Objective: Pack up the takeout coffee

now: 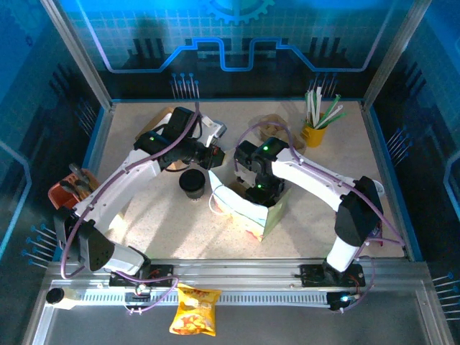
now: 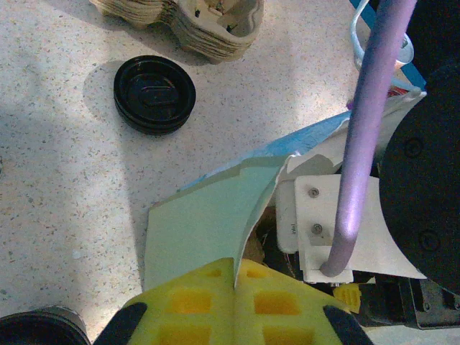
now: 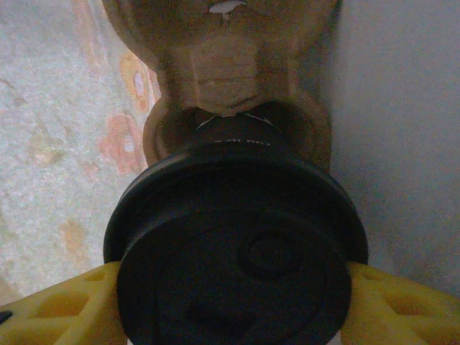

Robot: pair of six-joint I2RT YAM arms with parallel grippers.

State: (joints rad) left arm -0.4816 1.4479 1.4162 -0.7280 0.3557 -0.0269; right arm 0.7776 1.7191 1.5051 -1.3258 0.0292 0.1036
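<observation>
The takeout coffee's black lid (image 3: 237,251) sits between my right gripper's (image 3: 233,302) yellow fingers (image 3: 65,309), which are shut on the cup. It is inside the paper bag, in a brown cardboard cup carrier (image 3: 230,72) at the bottom; the cup body is partly hidden under the lid. From above, the right gripper (image 1: 257,192) reaches down into the open bag (image 1: 248,212). My left gripper (image 2: 236,277) is shut on the bag's pale green upper edge (image 2: 208,223) and holds the mouth open; from above, the left gripper (image 1: 215,159) is at the bag's left rim.
A stack of black lids (image 2: 154,93) lies on the table left of the bag, also visible from above (image 1: 192,181). Stacked cardboard carriers (image 2: 187,18) lie beyond the lids. A yellow cup of straws (image 1: 316,131) stands at the back right. A chip packet (image 1: 194,310) rests on the front rail.
</observation>
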